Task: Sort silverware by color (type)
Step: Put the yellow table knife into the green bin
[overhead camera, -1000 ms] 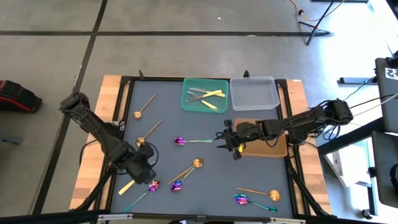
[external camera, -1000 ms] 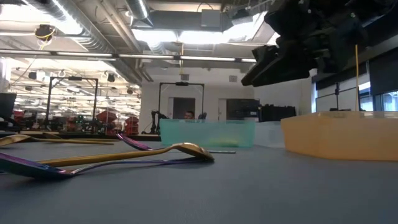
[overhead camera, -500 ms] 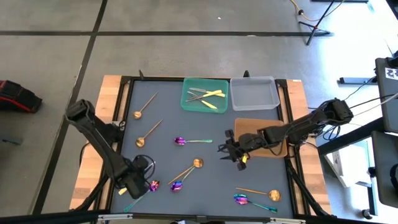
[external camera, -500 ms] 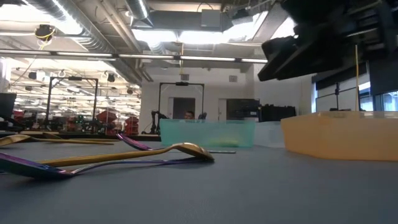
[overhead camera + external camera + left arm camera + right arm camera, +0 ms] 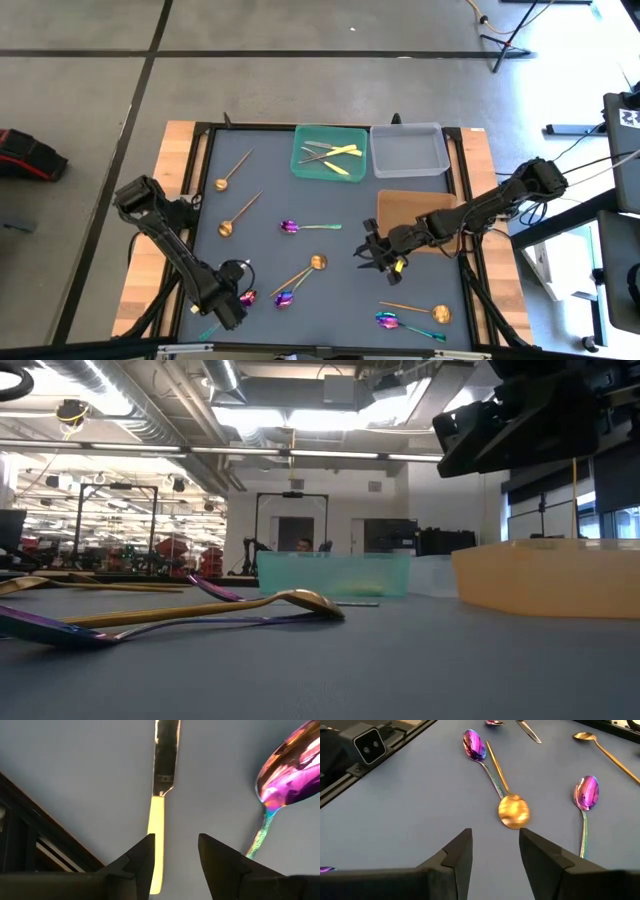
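Note:
My left gripper (image 5: 225,305) is open and low over the table's near left. In the left wrist view its fingers (image 5: 175,862) stand on either side of the yellow handle (image 5: 156,835) of a silver-bladed knife (image 5: 165,765) that lies flat. A purple spoon (image 5: 290,775) with a teal handle lies beside it. My right gripper (image 5: 378,256) is open and hangs above the middle of the table. A copper spoon's bowl (image 5: 513,811) lies ahead of its fingers (image 5: 495,857), crossed over a purple spoon (image 5: 475,745). Several pale knives lie in the green tray (image 5: 300,165).
A grey tray (image 5: 408,152) and an orange tray (image 5: 400,205) stand at the far right. Copper spoons (image 5: 222,183) (image 5: 226,228) (image 5: 440,313) and purple spoons (image 5: 289,226) (image 5: 388,320) lie scattered on the dark mat. Wooden borders flank the mat.
My left gripper has moved toward the table's near edge and come down over the yellow-handled knife. My right gripper has moved from beside the orange tray toward the near edge, closer to the copper spoon in the middle. No utensil has moved.

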`<state>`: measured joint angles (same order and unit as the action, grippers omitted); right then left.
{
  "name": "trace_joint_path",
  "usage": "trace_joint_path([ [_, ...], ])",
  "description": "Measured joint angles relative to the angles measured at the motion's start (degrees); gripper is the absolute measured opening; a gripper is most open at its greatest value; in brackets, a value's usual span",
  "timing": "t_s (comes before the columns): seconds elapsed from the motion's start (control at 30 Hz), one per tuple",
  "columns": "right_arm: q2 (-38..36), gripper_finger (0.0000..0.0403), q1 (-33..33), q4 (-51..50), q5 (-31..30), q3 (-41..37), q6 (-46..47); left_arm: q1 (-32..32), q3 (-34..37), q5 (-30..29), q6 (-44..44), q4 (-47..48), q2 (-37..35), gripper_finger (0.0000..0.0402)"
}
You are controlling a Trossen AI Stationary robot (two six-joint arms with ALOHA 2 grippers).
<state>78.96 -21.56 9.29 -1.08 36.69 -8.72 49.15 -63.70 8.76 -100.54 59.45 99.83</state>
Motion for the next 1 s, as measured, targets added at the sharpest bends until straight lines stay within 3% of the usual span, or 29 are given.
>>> trace_joint_path([
  [0.23, 0.0, 0.0152, 0.0, -0.1, 0.0, 0.0, 0.4, 0.0, 0.7, -0.2, 0.6, 2.4, 0.0, 0.0145],
  [0.5, 0.0, 0.0152, 0.2, 0.0, 0.0, 0.0, 0.4, 0.1, 8.9, 4.6, 1.6, -9.3, -0.1, 0.0144],
  [0.67, 0.0, 0.0152, 0.2, -0.1, 0.0, 0.0, 0.4, -0.1, 12.1, 4.7, 2.2, -12.3, -0.6, 0.0134],
  [0.8, 0.0, 0.0152, 0.2, 0.0, 0.0, 0.0, 0.4, -0.1, 12.2, 4.6, 2.6, -13.0, -0.6, 0.0115],
  [1.0, 0.0, 0.0152, 0.2, 0.0, 0.0, 0.0, 0.3, 0.0, 11.4, 3.2, 3.7, -13.3, -0.3, 0.0051],
])
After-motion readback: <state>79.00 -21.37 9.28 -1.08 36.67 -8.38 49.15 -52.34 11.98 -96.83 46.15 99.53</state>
